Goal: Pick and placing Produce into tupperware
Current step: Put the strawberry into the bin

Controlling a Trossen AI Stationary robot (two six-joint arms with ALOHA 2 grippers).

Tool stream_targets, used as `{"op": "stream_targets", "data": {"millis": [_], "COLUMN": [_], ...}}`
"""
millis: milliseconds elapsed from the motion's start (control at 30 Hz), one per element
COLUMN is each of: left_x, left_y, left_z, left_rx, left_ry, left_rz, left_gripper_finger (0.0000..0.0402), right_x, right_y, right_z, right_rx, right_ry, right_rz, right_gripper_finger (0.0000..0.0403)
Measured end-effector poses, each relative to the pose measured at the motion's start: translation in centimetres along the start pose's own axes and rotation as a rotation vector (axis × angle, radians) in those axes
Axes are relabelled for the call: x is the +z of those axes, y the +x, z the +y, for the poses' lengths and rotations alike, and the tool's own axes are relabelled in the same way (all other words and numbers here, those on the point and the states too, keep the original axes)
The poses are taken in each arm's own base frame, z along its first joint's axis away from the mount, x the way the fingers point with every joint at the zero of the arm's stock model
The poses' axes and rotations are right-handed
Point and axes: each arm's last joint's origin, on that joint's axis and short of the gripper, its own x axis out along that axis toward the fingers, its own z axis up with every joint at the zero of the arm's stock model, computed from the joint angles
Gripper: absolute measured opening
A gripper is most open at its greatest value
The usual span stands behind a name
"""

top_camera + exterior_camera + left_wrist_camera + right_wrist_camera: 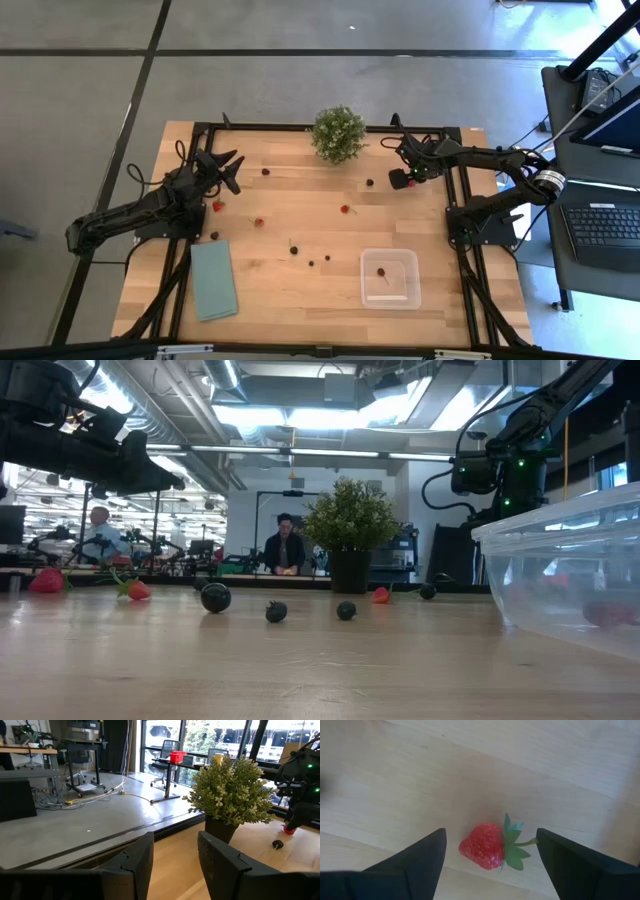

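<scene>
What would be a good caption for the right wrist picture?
Right gripper poised with jaws open on either side of a red strawberry lying on the wooden table.

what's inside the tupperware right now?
In the tupperware, one small reddish piece lies near the middle, blurred through the wall in the low view. Nothing else is visible inside; glare hides some floor.

Setting: open-plan robotics lab or workshop. Evidence: exposed ceiling ducts [190,405] with strip lights, bare concrete floor [300,80], large windows [165,742]. Wooden table [300,215] on a black frame; laptop [610,225] at 3 o'clock. Two people [285,545] at benches beyond.
</scene>
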Motion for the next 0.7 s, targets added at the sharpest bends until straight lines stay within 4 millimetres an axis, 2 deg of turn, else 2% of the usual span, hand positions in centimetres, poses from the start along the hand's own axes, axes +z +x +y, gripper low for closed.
{"op": "stream_targets", "data": {"millis": [533,700], "left_x": [0.0,0.0], "left_y": [0.0,0.0], "left_z": [0.0,0.0], "left_rx": [0.000,0.000], "left_ry": [0.000,0.000], "left_rz": [0.000,0.000], "left_gripper_finger": [0.0145,0.0145], "right_x": [-0.1,-0.2], "right_y": [0.0,1.0], "right_z": [0.0,0.3], "right_rx": [0.004,0.008], "right_ry": [-0.006,-0.039], "right_rz": [0.023,0.071], "right_gripper_finger": [0.0310,0.0310]}}
